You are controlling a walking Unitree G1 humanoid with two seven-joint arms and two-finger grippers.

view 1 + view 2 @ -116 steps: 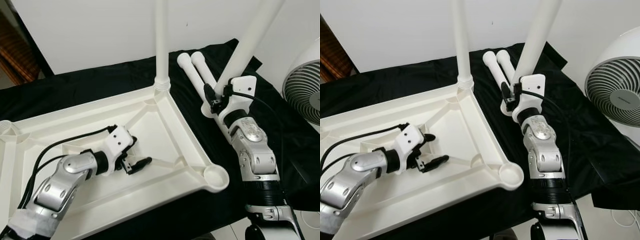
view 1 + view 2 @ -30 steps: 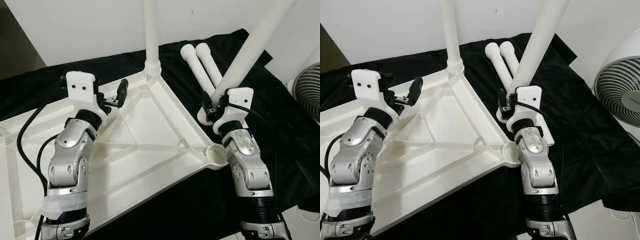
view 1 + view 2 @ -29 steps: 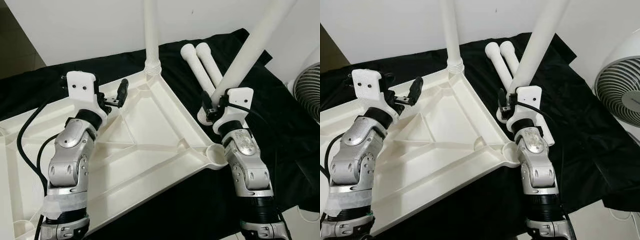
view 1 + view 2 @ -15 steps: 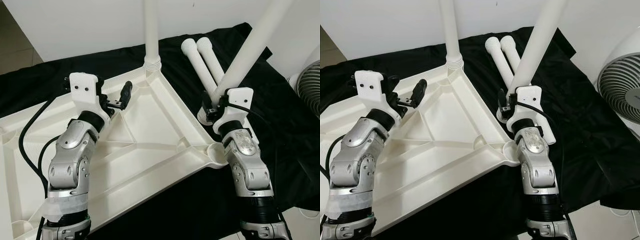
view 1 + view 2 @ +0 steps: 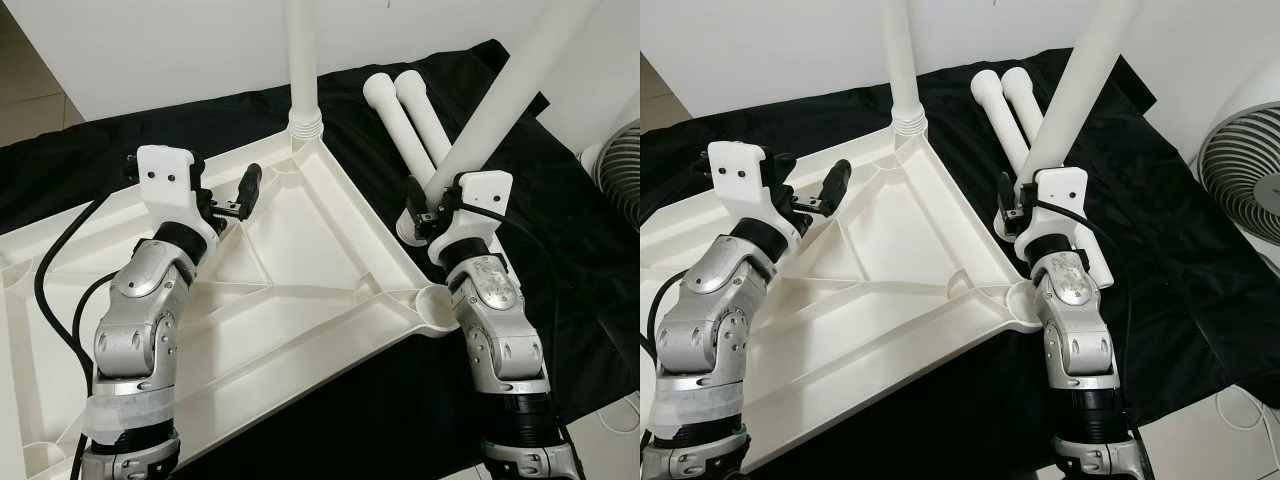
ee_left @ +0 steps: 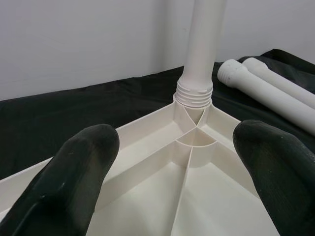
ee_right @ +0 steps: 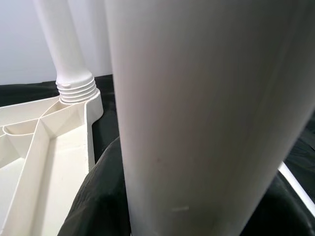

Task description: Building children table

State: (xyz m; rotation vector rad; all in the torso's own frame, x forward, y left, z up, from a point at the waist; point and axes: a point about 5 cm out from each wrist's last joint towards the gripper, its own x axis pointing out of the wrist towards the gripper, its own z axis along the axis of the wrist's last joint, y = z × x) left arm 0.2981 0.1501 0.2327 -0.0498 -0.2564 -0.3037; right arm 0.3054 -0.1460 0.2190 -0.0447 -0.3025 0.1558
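Left eye view: black cloth [image 5: 250,130] covers the work surface. On it lies the white table top [image 5: 300,250], upside down, ribbed underside up, taking up most of the cloth's left and middle.

One table leg, the fitted leg [image 5: 302,60], stands upright, screwed into the socket at the table top's far corner. Threaded collar visible at its base in the left wrist view [image 6: 195,91].

The near right corner of the table top carries an open round socket [image 5: 436,305], nothing in it.

Held leg [image 5: 490,110]: long white tube, tilted, upper end leaning away to the right, lower end just outside the table top's right edge, a little beyond the open socket. Right gripper [image 5: 1012,215] is closed around it near the lower end. In the right wrist view the tube [image 7: 197,113] sits directly against the camera.

Two spare legs [image 5: 410,110] lie side by side, touching, on the cloth past the table top's right edge, behind the held leg.

Left gripper [image 5: 243,193] is raised over the inner field of the table top, near its far edge, fingers [image 6: 74,177] spread apart with nothing between them, pointing towards the fitted leg.

White fan [image 5: 1245,165] at the right edge of the cloth.
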